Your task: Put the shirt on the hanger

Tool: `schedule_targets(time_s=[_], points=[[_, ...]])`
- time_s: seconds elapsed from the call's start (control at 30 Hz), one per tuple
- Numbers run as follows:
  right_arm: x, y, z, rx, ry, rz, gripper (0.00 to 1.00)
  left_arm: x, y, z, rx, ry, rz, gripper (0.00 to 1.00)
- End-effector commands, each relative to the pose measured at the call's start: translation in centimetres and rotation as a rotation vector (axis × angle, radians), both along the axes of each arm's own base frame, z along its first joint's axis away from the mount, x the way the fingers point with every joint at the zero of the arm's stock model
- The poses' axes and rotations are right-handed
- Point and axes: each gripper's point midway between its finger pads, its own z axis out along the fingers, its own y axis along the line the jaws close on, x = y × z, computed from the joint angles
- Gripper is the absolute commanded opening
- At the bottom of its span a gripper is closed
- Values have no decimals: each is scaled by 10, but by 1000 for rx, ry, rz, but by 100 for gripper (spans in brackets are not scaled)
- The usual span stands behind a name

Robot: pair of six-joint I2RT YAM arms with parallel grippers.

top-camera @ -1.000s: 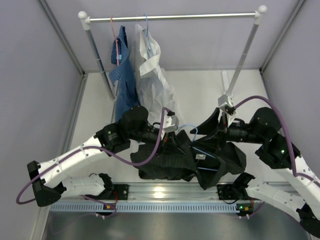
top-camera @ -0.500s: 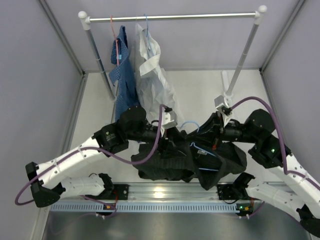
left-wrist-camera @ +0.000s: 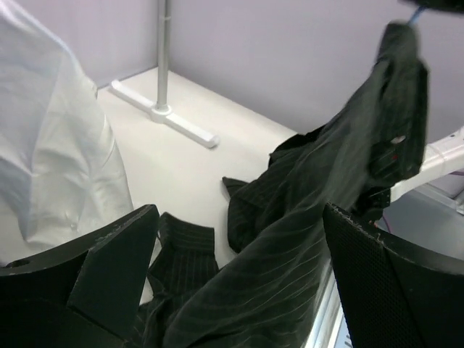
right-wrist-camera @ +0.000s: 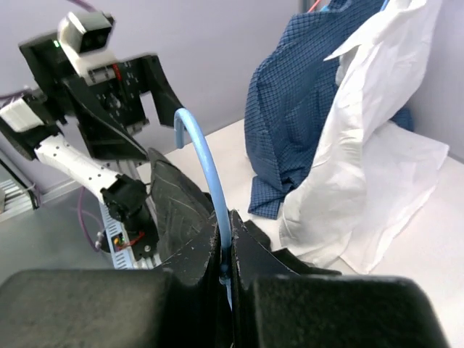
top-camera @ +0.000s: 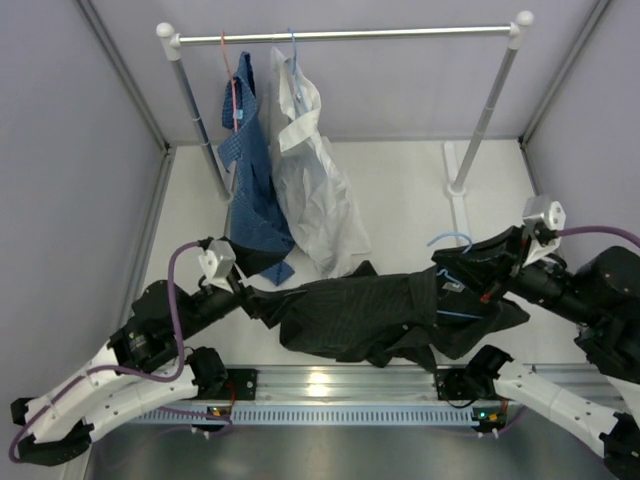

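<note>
left arm (top-camera: 80, 400): wearing white shells between bulky black joint housings
right arm (top-camera: 560, 395): showing the same white links and black joints
cables (top-camera: 172, 290): purple cords running along both arms
wrist cameras (top-camera: 215, 262): white blocks sitting at each wrist
left hand (left-wrist-camera: 239, 214): showing broad black fingers (left-wrist-camera: 109, 268) with textured inner faces
right hand (right-wrist-camera: 225, 243): showing matte black fingers
green light (top-camera: 481, 412): glowing at the right base

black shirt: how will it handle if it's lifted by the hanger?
Likely floppy: the black shirt lies creased and stretched across the table, so it should sag. Probably light; the thin wire hanger, pinched in the right gripper, holds one end up. It may slide off the smooth wire.
</note>
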Motion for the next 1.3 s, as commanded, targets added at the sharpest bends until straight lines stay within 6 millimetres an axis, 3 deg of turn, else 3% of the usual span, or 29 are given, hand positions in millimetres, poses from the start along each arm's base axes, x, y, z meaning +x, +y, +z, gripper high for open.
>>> schedule_targets(time_s=[0.0, 0.03, 0.07, 0.17, 0.3, 0.37, 0.4, 0.43, 0.47, 0.57, 0.67, 0.73, 0.8, 0.87, 1.0, 1.07, 1.17, 1.27], points=[[-9, -23, 28, 19, -44, -62, 0, 12, -5, -27, -34, 68, 52, 98], [-8, -21, 27, -3, -30, -56, 0, 11, -7, -31, -39, 65, 38, 98], [-15, -24, 40, 11, -48, -38, 0, 11, -11, -45, -27, 69, 28, 98], [-15, -21, 44, -22, -36, -23, 0, -4, -26, -39, -77, 6, -95, 98], [-15, -23, 56, -20, -47, -30, 0, -9, -43, -53, -82, -13, -170, 93], [-16, -22, 56, -21, -45, -22, 0, -2, -48, -55, -81, -11, -148, 61], [-15, -21, 56, -24, -47, -19, 0, 4, -48, -57, -76, -1, -121, 34], [-16, -22, 55, -23, -46, -22, 0, 13, -48, -58, -63, 25, -78, 13], [-15, -22, 54, -24, -46, -27, 0, 28, -42, -58, -67, 47, 12, 0], [-11, -25, 48, -33, -43, -51, 0, 51, -30, -61, -61, 92, 159, 0], [1, -38, 43, -22, -26, -159, 0, 86, 8, -73, -101, 204, 465, 0], [16, -56, 39, -8, -4, -295, 0, 103, 46, -99, -106, 304, 712, 0], [29, -72, 33, -6, 9, -411, 0, 105, 66, -118, -99, 354, 821, 0], [32, -76, 30, -10, 11, -441, 0, 103, 70, -130, -108, 381, 840, 0], [33, -74, 29, -15, 14, -438, 0, 102, 67, -137, -97, 402, 833, 0], [32, -69, 29, -18, 16, -410, 0, 99, 48, -133, -54, 373, 731, 0], [30, -61, 29, -26, 18, -371, 0, 94, 20, -116, -20, 326, 584, 0], [31, -53, 26, -39, 29, -344, 0, 85, 1, -91, -8, 260, 455, 9]])
